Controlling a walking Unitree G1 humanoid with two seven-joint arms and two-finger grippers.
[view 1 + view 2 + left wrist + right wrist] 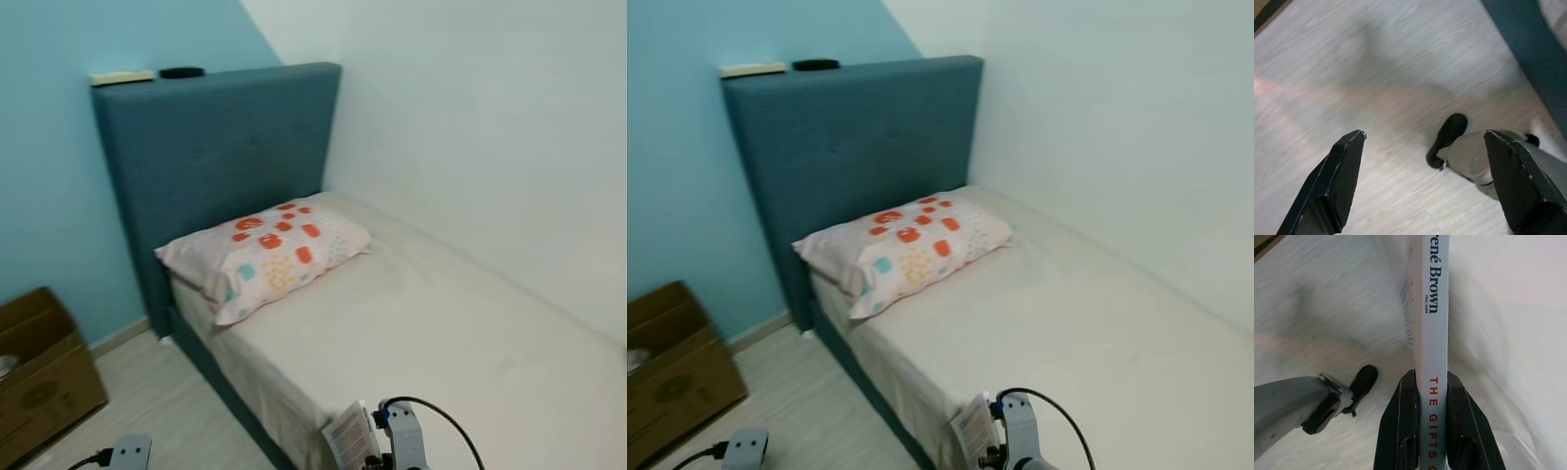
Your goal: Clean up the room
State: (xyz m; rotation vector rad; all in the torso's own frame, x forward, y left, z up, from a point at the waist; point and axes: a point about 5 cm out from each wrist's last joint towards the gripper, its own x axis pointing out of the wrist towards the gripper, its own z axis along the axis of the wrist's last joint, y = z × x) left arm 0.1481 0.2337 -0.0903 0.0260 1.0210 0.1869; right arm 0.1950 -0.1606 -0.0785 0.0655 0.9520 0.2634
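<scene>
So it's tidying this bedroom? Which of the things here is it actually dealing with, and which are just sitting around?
Part of the job:
- book, clamped spine-up in the right gripper
- left gripper, open over the floor, holding nothing

Just lying about:
- patterned pillow on the bed
- cardboard box on the floor
- pale flat item and dark item atop the headboard

The mattress is bare and open from the pillow to its near end. The pillow lies against the headboard, and the white wall closes the bed's far side. A cardboard box stands on the floor beside the bed.
</scene>
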